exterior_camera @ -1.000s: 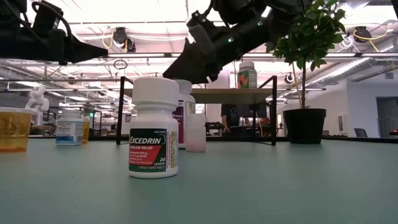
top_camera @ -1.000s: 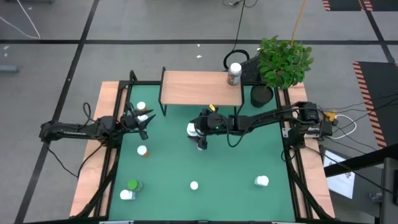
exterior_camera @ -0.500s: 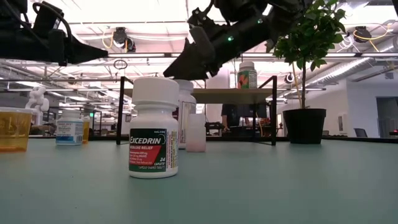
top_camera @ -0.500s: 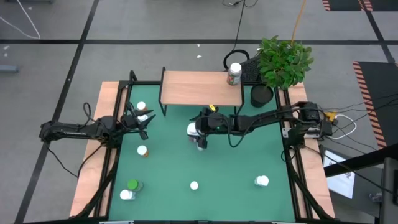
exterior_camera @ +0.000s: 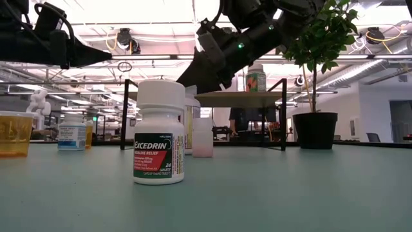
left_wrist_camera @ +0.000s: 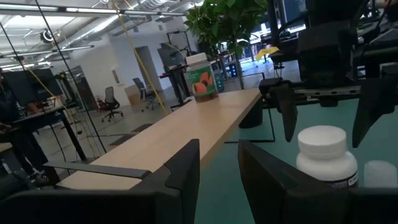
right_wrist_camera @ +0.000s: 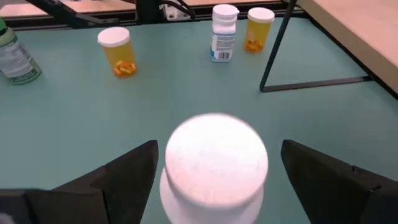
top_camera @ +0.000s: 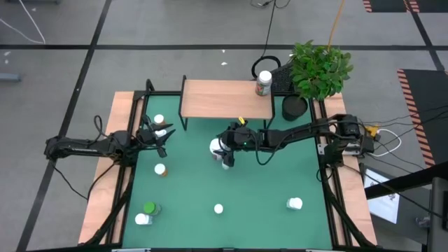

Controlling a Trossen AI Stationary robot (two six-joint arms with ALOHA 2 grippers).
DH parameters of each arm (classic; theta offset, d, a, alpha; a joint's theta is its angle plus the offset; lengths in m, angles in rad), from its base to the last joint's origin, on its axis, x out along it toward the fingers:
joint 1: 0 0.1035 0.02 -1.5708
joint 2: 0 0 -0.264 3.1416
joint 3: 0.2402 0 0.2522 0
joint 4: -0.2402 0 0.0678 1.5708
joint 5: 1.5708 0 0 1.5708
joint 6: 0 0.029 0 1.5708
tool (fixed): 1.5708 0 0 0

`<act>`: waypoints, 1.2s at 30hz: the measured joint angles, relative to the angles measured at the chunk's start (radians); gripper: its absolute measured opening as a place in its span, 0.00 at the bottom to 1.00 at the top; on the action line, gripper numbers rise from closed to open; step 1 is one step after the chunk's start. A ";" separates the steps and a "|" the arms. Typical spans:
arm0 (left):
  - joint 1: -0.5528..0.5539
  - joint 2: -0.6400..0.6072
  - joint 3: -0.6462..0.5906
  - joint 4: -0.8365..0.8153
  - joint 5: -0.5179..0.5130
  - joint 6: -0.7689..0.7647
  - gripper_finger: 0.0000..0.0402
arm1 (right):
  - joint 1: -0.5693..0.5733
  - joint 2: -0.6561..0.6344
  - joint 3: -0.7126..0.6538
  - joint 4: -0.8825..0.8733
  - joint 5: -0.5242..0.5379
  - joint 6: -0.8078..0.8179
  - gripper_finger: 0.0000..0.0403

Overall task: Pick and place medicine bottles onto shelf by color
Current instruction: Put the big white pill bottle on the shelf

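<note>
Nearest me on my green tabletop (top_camera: 266, 189) stand several bottles, including an Excedrin bottle (exterior_camera: 159, 132). Mid-table, my right end effector (right_wrist_camera: 214, 180) hangs wide open straddling a white-capped bottle (right_wrist_camera: 214, 163), gripping nothing. My left end effector (left_wrist_camera: 217, 168), partly open and empty, waits at the left edge. Farthest, the shelf (top_camera: 227, 99) carries one bottle (top_camera: 264, 82).

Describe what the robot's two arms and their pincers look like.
Both arms are dark, slim and jointed. The right arm has black cable looped along it, a yellow tag and a small green light near its pincer. The left arm is plain black, ending in a pincer with two flat, tapered black fingers.
</note>
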 joint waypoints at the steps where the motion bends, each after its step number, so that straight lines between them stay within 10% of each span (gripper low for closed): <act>1: 0.000 0.000 0.000 0.000 0.000 0.000 0.28 | -0.002 0.000 0.000 -0.001 0.000 -0.002 0.80; 15: 0.000 0.000 0.000 0.000 0.000 0.000 0.28 | -0.028 -0.036 -0.001 -0.048 -0.086 -0.054 0.56; 29: 0.000 0.000 0.000 -0.002 0.000 -0.008 0.28 | -0.116 -0.595 0.000 -0.513 0.063 -0.127 0.57; 36: 0.000 0.000 0.000 0.005 0.000 -0.003 0.28 | -0.283 -0.666 0.000 -0.627 0.104 -0.161 0.57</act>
